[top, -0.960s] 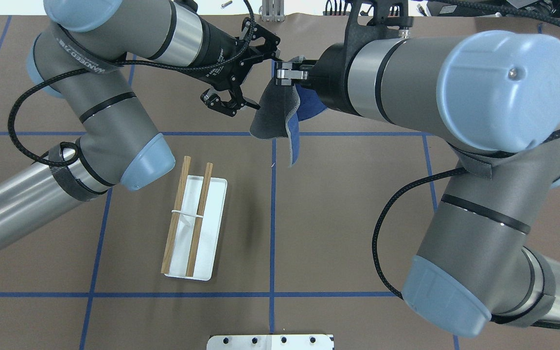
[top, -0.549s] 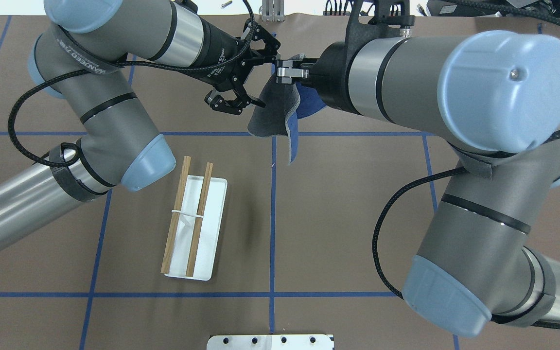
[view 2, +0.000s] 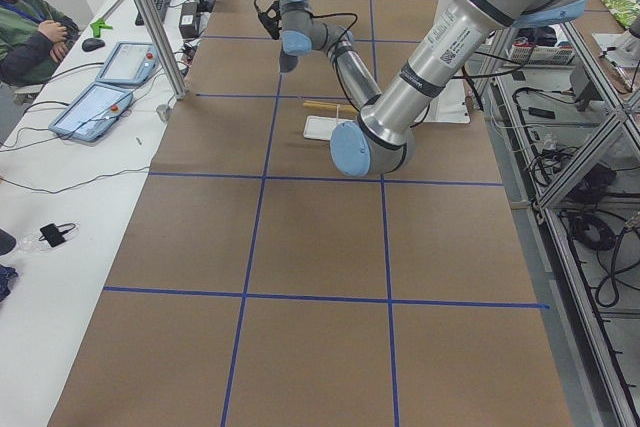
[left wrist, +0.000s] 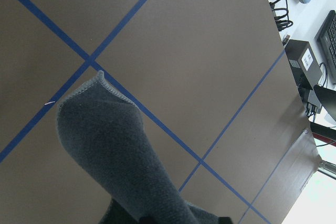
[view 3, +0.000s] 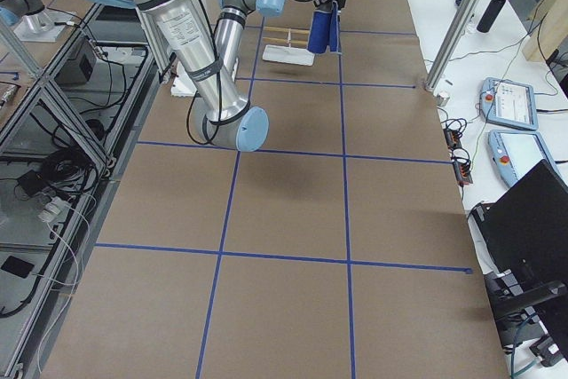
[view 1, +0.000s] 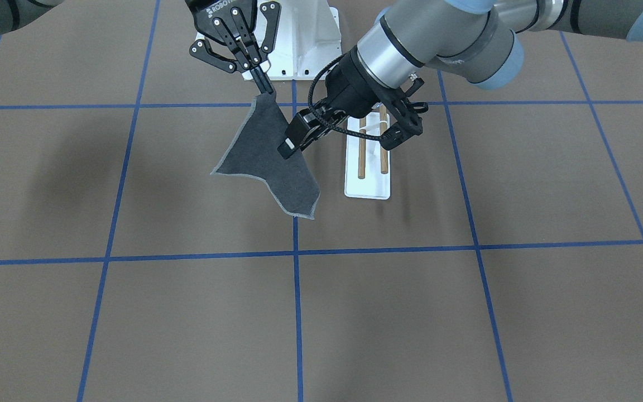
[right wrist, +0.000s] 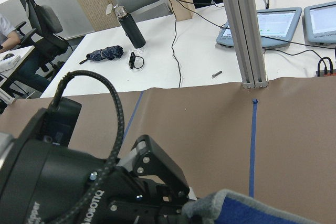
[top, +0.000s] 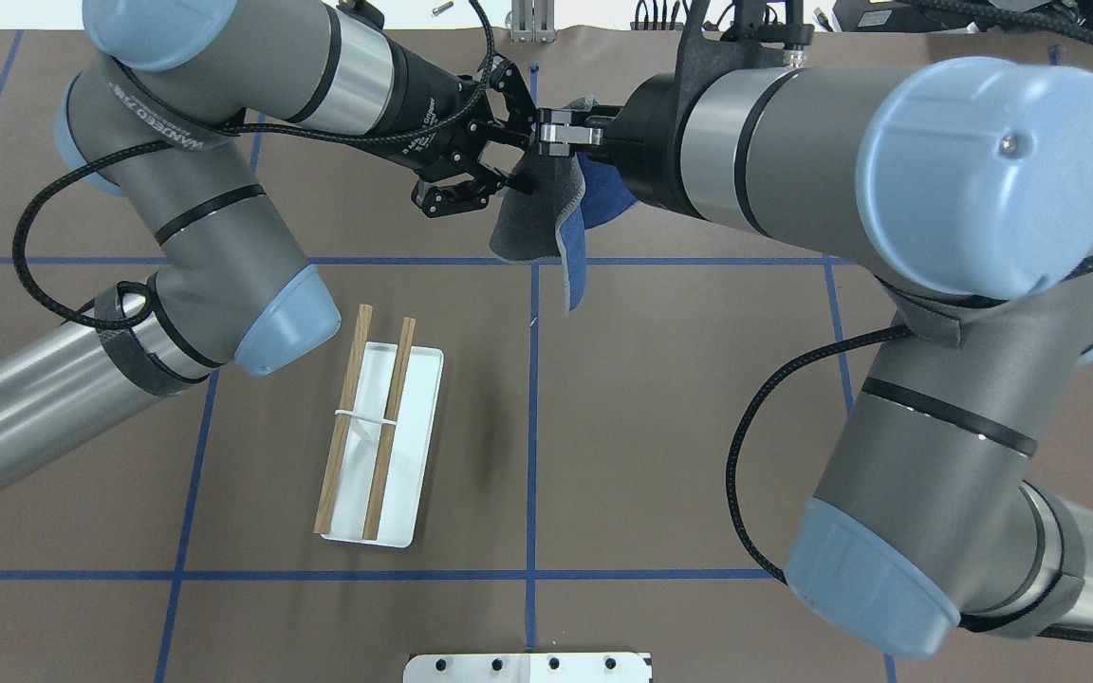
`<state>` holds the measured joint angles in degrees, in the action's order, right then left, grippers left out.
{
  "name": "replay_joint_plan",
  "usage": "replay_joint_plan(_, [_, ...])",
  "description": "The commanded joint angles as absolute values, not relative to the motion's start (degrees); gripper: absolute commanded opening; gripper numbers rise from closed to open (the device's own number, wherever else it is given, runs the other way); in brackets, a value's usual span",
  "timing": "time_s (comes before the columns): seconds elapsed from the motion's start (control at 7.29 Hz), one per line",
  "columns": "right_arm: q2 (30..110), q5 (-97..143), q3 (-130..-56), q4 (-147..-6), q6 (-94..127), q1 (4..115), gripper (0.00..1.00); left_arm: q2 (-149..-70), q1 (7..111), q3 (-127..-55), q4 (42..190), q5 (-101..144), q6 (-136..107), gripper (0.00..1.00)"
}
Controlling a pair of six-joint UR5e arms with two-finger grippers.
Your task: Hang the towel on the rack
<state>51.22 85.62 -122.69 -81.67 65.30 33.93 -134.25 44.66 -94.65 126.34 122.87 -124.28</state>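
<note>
The towel is dark grey with a lighter stitched edge; its other side shows blue in the overhead view. It hangs in the air above the table. My right gripper is shut on its top corner. My left gripper has its fingers half open and closing around the towel's side edge, and the left wrist view shows the cloth coming out from between the fingers. The rack, two brown rods over a white base, stands on the table nearer the robot, on my left side, apart from both grippers.
A white bolted metal pedestal sits at the table's near edge by the robot base. Blue tape lines cross the brown table. A person sits at a side desk with tablets and cables beyond the far edge.
My left gripper has barely moved, and its wide-open fingers have been closing around the towel's edge. The right gripper has kept its hold and barely moved.
</note>
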Motion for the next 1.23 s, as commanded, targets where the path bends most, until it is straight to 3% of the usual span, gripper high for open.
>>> replay_joint_plan(0.0, [51.4,85.6,-122.7,-81.7,65.3,33.8,0.0,-134.0,44.7,-94.7,127.9,122.9,-124.1,0.0])
replay_joint_plan(0.27, [51.7,86.0,-123.2,-81.7,65.4,33.8,0.0,-134.0,44.8,-94.7,127.9,122.9,-123.8,0.0])
replay_joint_plan(0.41, [52.0,86.1,-123.1,-81.7,65.4,33.3,0.98,-133.9,45.3,-94.7,127.9,122.9,-123.8,0.0])
replay_joint_plan(0.69, [53.3,89.7,-123.9,-82.7,66.8,34.3,1.0,-133.1,47.2,-94.9,127.6,122.9,-123.4,0.0])
replay_joint_plan(1.1, [59.6,109.1,-122.9,-86.9,60.3,45.7,1.0,-127.5,49.4,-100.0,127.2,123.7,-121.3,0.0])
